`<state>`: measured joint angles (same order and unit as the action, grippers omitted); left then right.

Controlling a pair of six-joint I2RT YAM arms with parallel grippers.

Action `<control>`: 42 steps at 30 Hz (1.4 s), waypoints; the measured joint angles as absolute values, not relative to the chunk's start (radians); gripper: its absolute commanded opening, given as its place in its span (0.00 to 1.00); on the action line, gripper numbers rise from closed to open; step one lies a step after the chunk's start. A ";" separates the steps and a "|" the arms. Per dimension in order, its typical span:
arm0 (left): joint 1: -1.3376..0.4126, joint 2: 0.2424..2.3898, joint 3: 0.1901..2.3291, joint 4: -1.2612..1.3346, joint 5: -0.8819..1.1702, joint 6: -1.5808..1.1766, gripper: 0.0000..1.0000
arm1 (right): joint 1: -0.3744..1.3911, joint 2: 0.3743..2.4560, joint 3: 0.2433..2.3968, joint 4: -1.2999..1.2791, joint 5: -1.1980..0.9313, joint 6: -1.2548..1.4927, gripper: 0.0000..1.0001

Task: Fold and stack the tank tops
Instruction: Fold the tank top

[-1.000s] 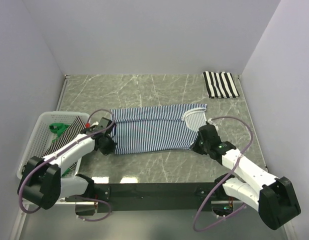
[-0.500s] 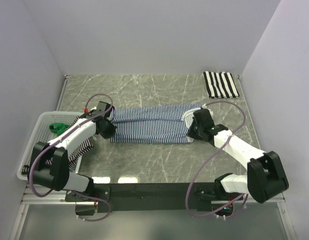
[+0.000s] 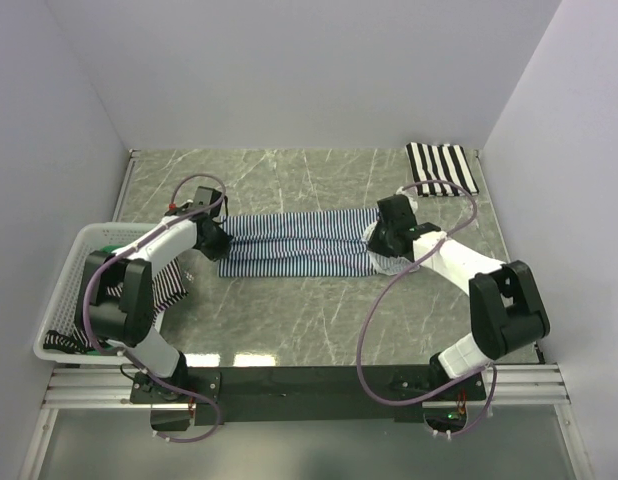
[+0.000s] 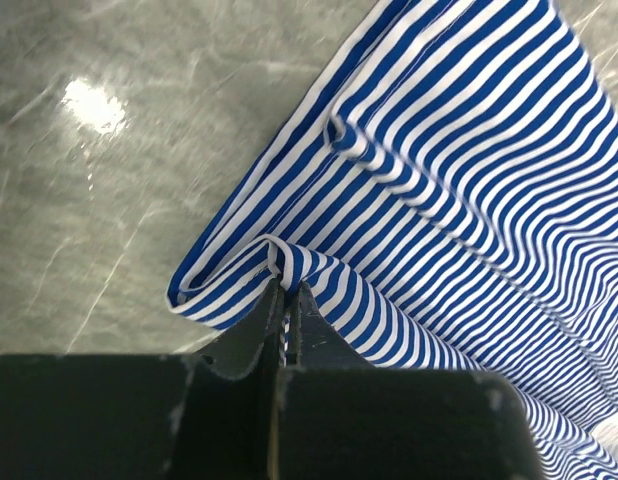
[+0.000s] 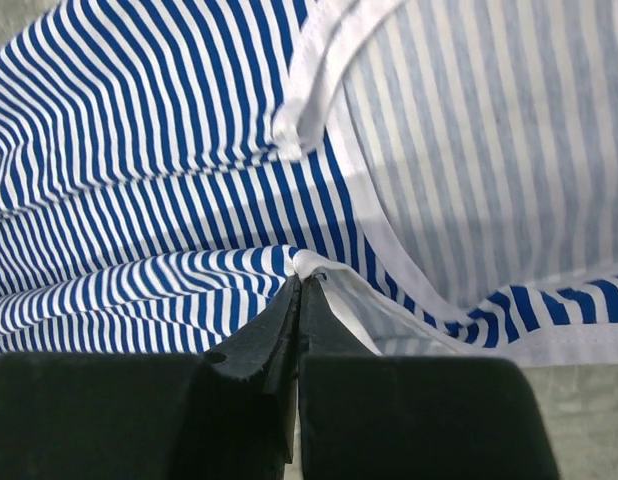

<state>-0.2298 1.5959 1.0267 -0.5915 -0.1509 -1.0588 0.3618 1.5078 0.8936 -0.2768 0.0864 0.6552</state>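
One black-and-white tank top folded, upper right; my left hand and right hand pinch the navy-striped top mid-fold; basket pending.

no text, label, brand, number or sign can be read in any of the views.

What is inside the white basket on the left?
Striped cloth lies in the basket, hanging over its rim. The left arm covers much of the inside, so the rest is hidden.
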 measured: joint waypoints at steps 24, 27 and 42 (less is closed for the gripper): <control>-0.177 1.670 1.115 -0.580 -0.126 -1.051 0.01 | 0.347 1.683 1.036 -0.273 0.100 0.633 0.00; -0.175 1.689 1.140 -0.579 -0.124 -1.048 0.01 | 0.342 1.696 1.051 -0.274 0.101 0.630 0.00; -0.157 1.746 1.163 -0.542 -0.097 -1.031 0.30 | 0.327 1.756 1.100 -0.279 0.101 0.614 0.19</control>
